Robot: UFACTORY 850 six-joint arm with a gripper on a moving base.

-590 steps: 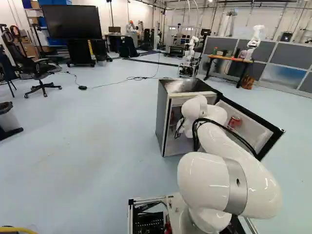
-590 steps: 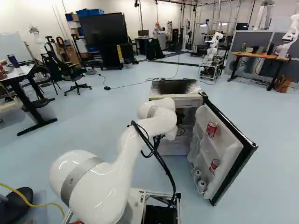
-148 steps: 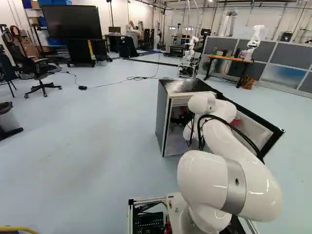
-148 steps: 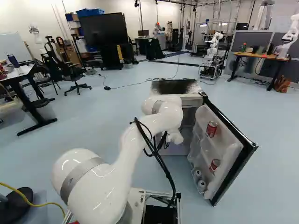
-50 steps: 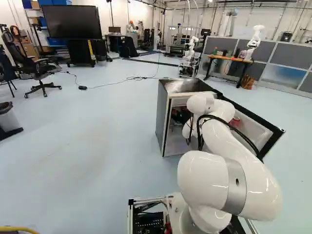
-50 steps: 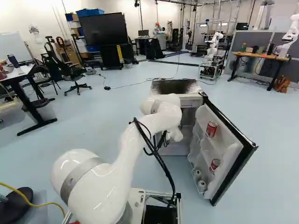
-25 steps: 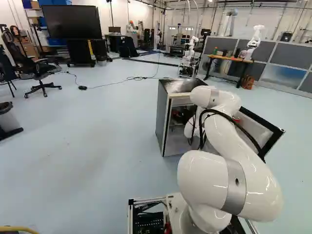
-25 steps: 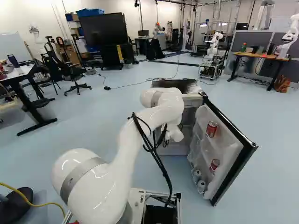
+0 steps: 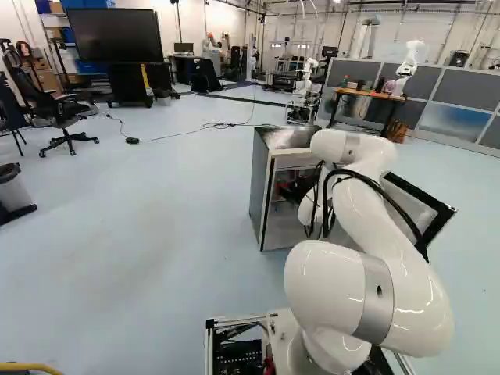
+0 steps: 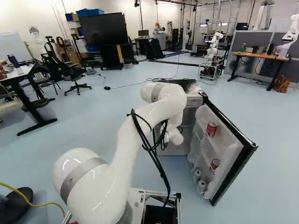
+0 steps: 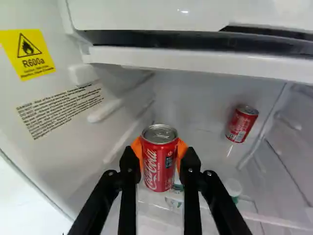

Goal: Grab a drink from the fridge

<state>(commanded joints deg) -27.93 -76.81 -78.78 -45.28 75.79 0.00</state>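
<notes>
Inside the fridge (image 9: 262, 187), the part-spread pincer (image 9: 295, 188) clasps 1 red can (image 11: 156, 169), 1 more (image 11: 241, 124) beyond.

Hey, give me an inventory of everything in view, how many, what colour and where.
Fridge: one, grey-sided, right of middle in left base view
Fridge door: one, white inside, black-edged, open
Held can: one, red, inside fridge
Loose can: one, red, deeper inside
Upper door can: one, red
Lower door can: one, red
Yellow label: one, fridge's inner wall
Screen: one, black, far left, left base view
Bin: one, grey, left edge, left base view
Orange-topped desk: one, back right
Yellow cable: one, lower left, right base view
Arm: one, white, reaching to fridge
Pincer: one, black, orange pads, closed on held can
</notes>
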